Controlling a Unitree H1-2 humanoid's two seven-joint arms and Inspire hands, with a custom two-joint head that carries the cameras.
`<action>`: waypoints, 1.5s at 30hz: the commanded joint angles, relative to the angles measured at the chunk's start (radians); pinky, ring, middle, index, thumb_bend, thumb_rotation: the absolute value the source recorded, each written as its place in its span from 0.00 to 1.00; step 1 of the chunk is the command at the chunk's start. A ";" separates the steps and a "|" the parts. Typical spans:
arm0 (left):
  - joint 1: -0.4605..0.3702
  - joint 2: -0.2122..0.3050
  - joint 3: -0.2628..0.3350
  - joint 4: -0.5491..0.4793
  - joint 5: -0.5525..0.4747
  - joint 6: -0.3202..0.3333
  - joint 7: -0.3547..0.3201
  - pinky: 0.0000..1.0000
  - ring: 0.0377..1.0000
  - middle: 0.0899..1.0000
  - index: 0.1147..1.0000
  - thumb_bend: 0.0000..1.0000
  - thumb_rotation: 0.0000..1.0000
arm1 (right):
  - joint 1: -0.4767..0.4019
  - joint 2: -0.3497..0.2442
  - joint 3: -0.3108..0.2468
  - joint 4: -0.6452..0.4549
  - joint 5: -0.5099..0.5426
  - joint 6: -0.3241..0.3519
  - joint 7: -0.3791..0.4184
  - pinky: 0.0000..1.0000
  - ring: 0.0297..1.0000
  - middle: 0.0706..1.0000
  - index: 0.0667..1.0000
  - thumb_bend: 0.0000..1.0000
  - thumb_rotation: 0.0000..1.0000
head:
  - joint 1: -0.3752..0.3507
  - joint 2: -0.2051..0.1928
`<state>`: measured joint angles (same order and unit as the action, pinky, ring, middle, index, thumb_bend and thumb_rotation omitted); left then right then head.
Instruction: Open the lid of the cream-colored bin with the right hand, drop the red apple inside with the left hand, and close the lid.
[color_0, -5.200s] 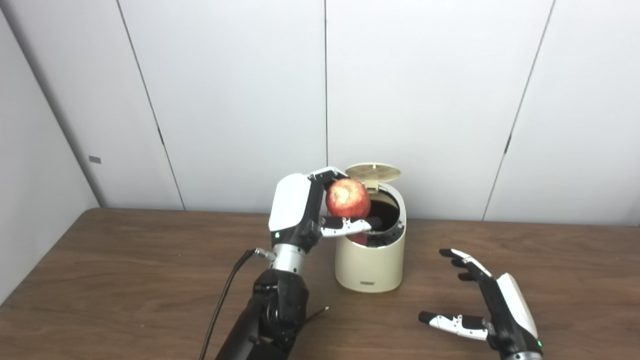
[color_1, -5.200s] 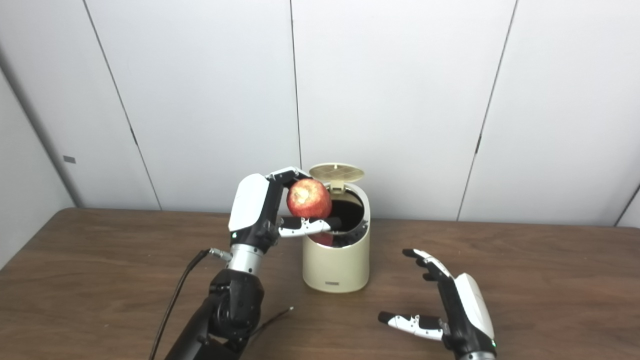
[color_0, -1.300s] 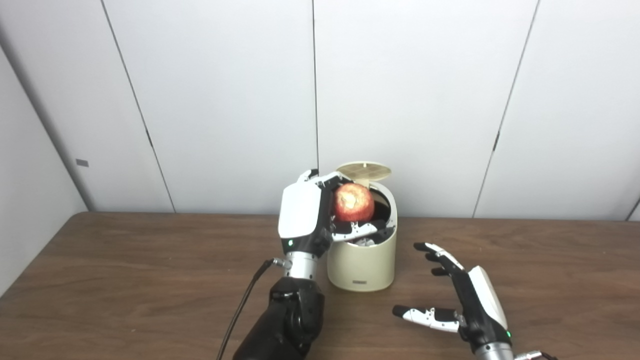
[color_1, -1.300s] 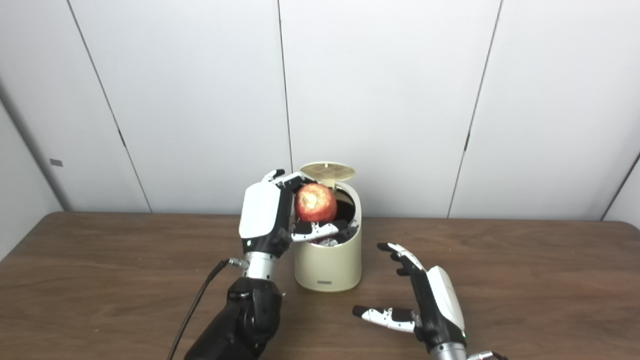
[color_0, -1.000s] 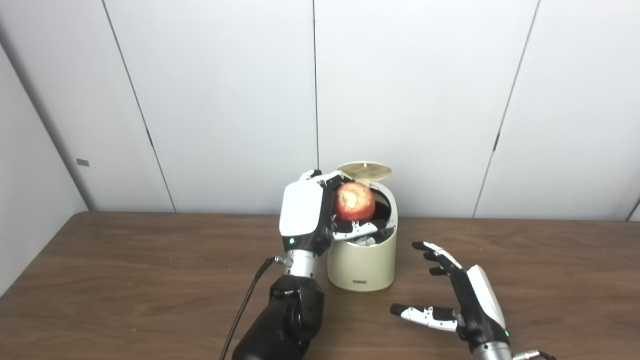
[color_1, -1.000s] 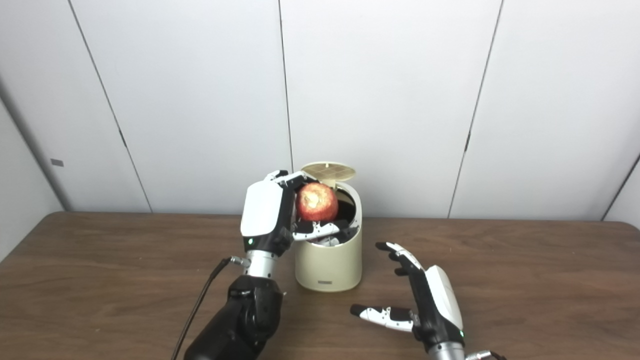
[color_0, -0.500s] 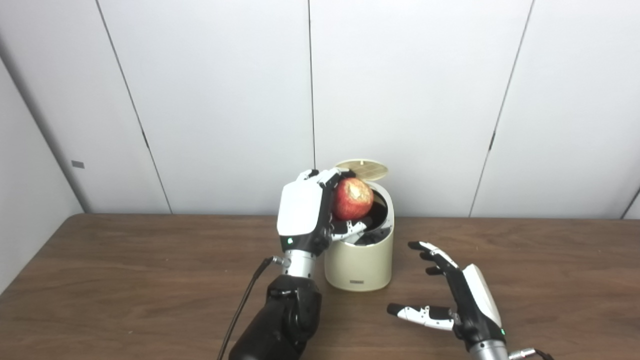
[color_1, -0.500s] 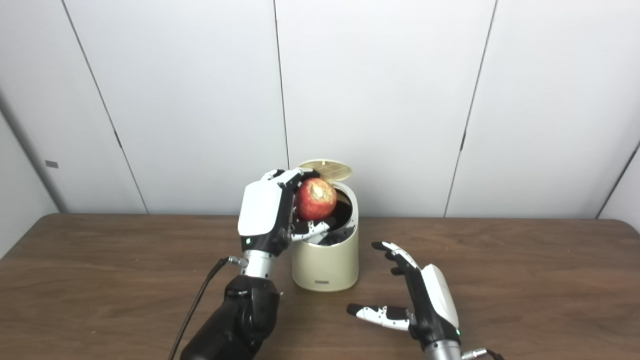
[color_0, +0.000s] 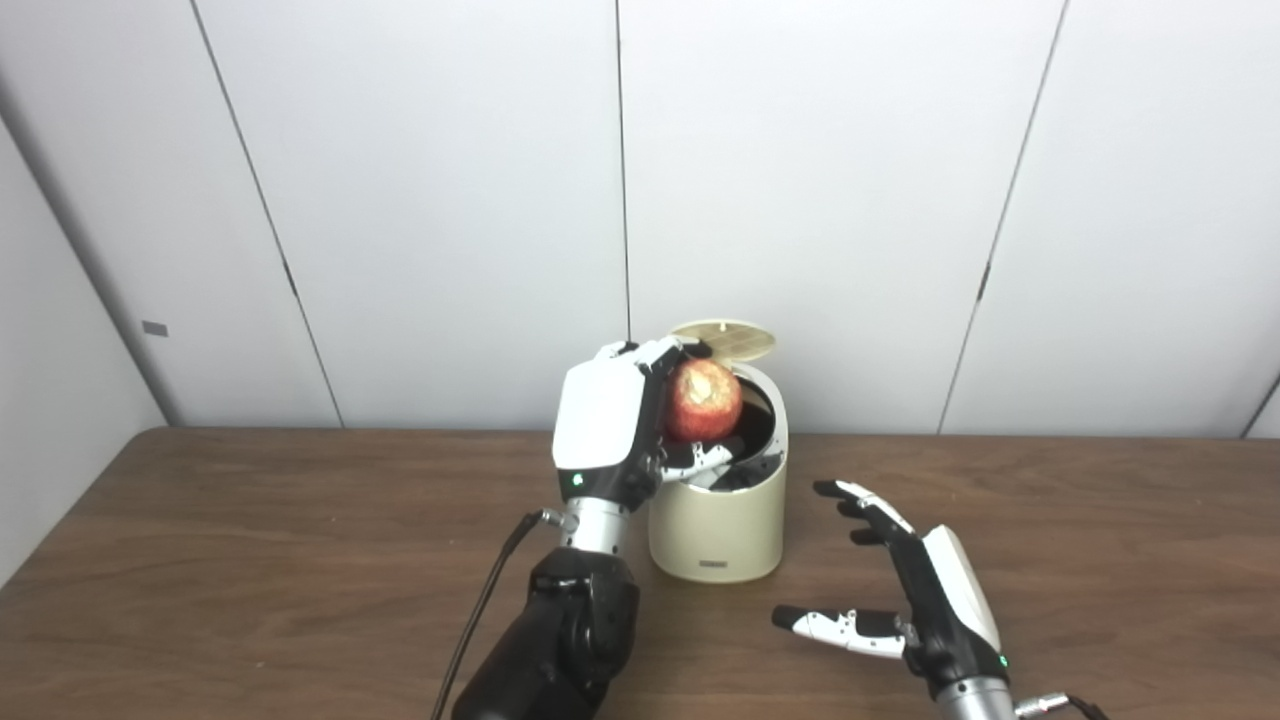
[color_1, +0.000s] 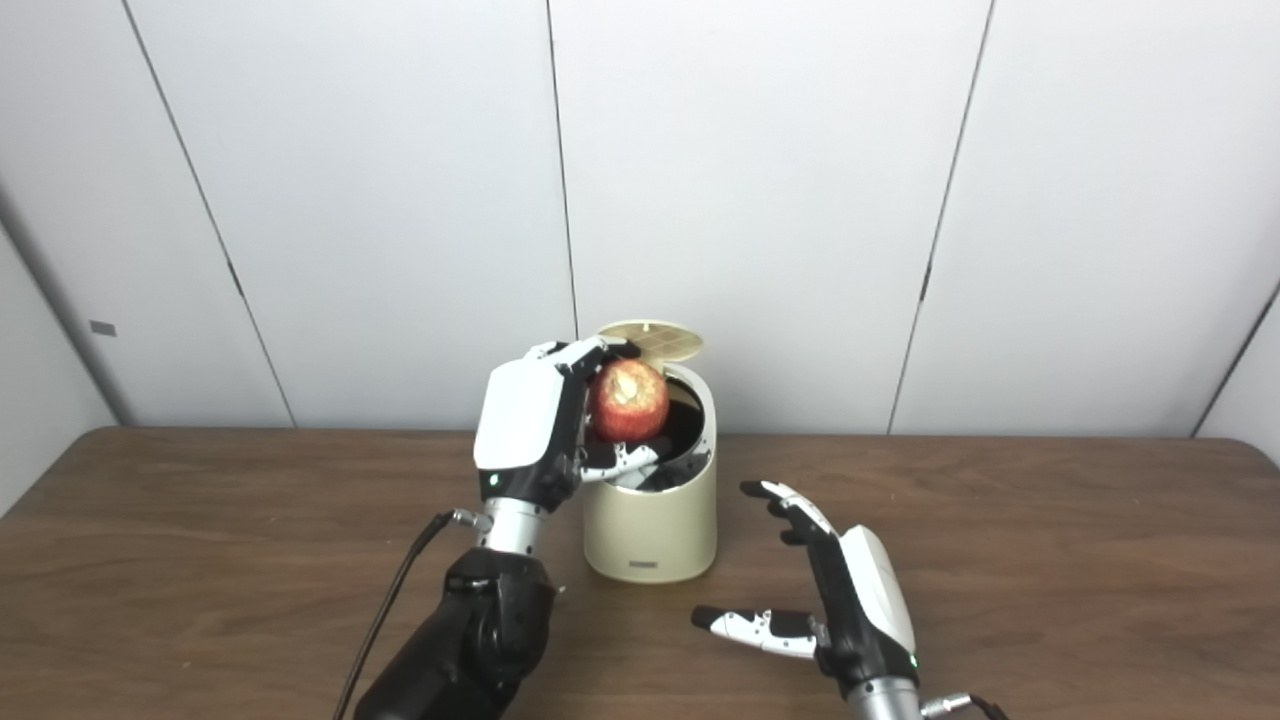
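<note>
Viewing from my remote station: brown counter (color_0: 250, 560) carries the cream bin (color_0: 716, 530), its lid (color_0: 724, 338) tipped up at the back, mouth exposed. My left robot hand (color_0: 610, 425) grips the red apple (color_0: 704, 400) over the bin's opening, fingers curled around it. My right robot hand (color_0: 915, 595) hovers near the bin's right side, fingers spread wide, holding nothing.
</note>
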<state>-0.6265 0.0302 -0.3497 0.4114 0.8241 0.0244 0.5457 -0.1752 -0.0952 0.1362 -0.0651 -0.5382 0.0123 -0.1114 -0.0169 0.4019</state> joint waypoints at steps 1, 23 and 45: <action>-0.026 0.004 0.002 -0.023 0.006 0.000 -0.007 0.78 0.62 0.61 0.65 0.82 0.14 | -0.034 -0.002 0.000 -0.028 -0.005 -0.010 -0.004 0.73 0.82 0.85 0.78 0.66 0.24 | -0.001 0.001; -0.014 0.012 0.007 -0.044 0.003 -0.009 -0.017 0.78 0.65 0.65 0.68 0.86 0.23 | -0.035 -0.003 0.000 -0.016 0.002 -0.024 -0.012 0.71 0.81 0.85 0.79 0.67 0.24 | 0.008 0.005; 0.031 0.014 0.104 -0.060 -0.090 -0.169 0.082 0.51 0.49 0.42 0.45 0.52 0.00 | -0.034 -0.013 -0.004 -0.009 0.015 -0.032 -0.008 0.71 0.81 0.84 0.79 0.66 0.22 | 0.024 0.003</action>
<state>-0.5578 0.0376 -0.2551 0.3733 0.7334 -0.1087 0.5939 -0.1764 -0.1059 0.1352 -0.0596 -0.5276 0.0101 -0.1100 0.0061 0.4050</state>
